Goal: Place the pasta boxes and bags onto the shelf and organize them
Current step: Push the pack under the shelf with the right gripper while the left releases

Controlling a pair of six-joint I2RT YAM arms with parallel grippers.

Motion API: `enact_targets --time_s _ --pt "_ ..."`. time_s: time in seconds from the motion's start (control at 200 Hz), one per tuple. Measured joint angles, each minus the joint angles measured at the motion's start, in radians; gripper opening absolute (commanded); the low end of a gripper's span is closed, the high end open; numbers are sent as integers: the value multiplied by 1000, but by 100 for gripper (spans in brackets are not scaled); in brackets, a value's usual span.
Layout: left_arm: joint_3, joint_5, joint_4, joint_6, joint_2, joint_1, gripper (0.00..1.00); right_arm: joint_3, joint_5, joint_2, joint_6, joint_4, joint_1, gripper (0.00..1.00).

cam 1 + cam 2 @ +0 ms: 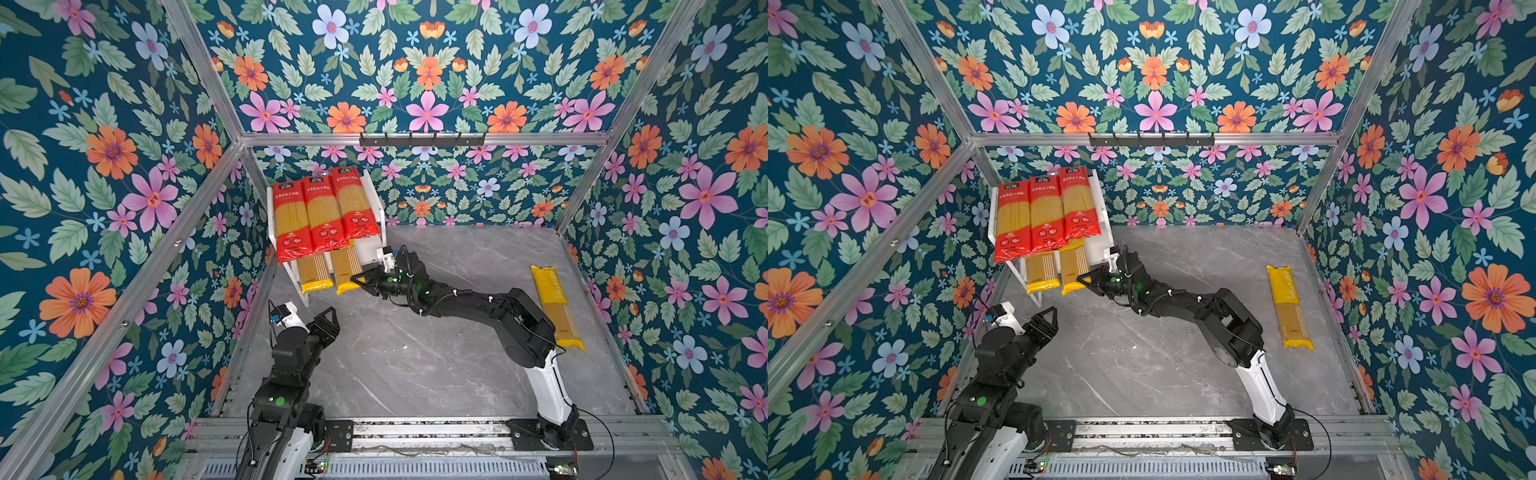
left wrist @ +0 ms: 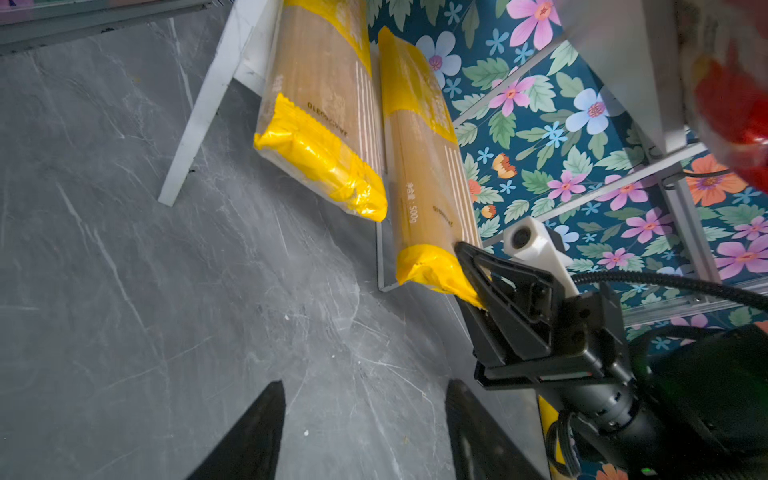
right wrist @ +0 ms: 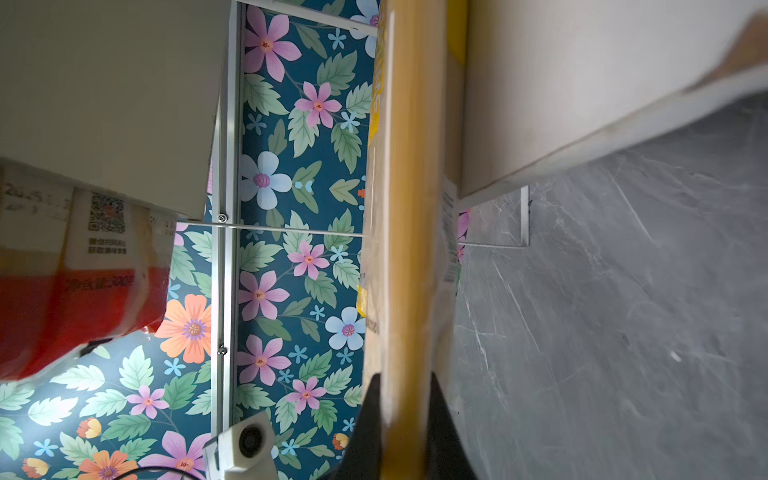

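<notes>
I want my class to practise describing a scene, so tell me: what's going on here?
A two-armed robot is stocking a small white shelf with spaghetti. The right gripper is shut on a yellow-ended bag on the lower tier, beside a second yellow-ended bag. Three red-ended bags lie side by side on the top tier. The left gripper hangs open and empty above the table. A third yellow-ended bag lies on the table, not yet shelved.
</notes>
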State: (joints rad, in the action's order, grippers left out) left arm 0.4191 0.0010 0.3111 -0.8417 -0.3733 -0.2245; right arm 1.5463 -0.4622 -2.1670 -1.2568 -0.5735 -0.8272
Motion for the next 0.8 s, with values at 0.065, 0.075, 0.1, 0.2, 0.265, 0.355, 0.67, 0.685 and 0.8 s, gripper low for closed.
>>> enact_targets --time_s 0.065,0.075,0.1,0.2,0.265,0.355,0.67,0.685,0.8 --pt "-14 5 -4 -2 -3 0 64 19 -2 -15 -3 0 -2 0" --pt "-18 6 -5 -2 -3 0 64 22 -2 -17 -5 0 -2 0" --pt "-25 9 -6 -2 -3 0 63 30 -2 -22 -5 2 -3 0" --pt "-53 29 -21 -24 -4 0 62 60 5 -32 -1 31 -10 0" --pt "-69 30 -38 -41 -1 0 62 90 4 -45 1 55 -14 0" --pt "-94 47 -49 -51 8 0 62 133 -4 -71 1 71 -19 0" --pt "-102 62 -72 -69 -2 0 62 52 -16 -19 20 76 -16 43" --pt "-102 65 -77 -69 -3 0 63 42 -16 -13 26 76 -16 45" --pt "-114 89 -110 -69 -19 0 63 -31 -19 43 38 54 -12 50"
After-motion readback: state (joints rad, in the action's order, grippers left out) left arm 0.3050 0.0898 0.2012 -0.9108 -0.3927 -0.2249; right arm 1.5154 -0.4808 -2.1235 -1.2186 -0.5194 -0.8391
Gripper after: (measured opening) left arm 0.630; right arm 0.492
